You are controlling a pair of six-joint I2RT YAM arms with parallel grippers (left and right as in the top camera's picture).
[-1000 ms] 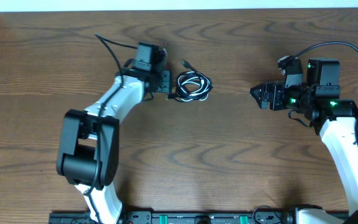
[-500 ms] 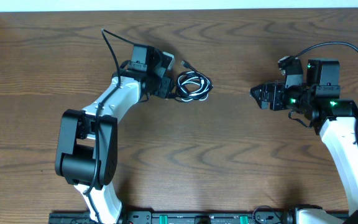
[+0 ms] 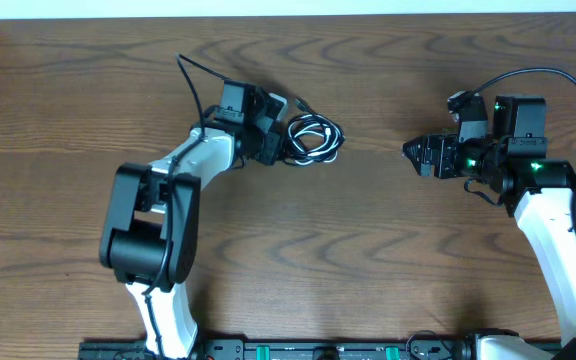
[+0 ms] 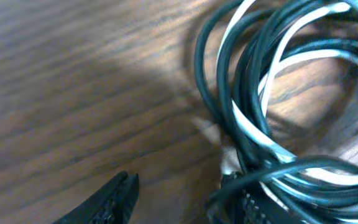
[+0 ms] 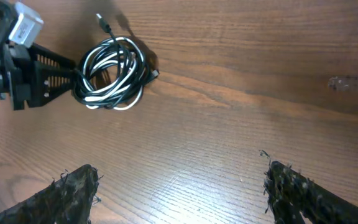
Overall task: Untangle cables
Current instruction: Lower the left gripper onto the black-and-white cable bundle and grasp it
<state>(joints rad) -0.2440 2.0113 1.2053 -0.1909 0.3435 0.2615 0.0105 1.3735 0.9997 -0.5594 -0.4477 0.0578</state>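
The left gripper [image 3: 279,147] has pivoted against the coiled cables [image 3: 314,137], jaws parted, nothing gripped; the right gripper [image 3: 409,150] is unchanged, wide open. Untangling not started.

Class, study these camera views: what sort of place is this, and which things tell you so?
Probably a robotics lab bench, not a home: a left arm and a right arm at a wood-grain table, an equipment rail along its near edge, and a small coil of cables.

I see bare table [image 3: 368,230] between my right gripper [image 3: 408,150] and the cables [image 3: 313,137]; my left gripper [image 3: 276,145] blocks their far side
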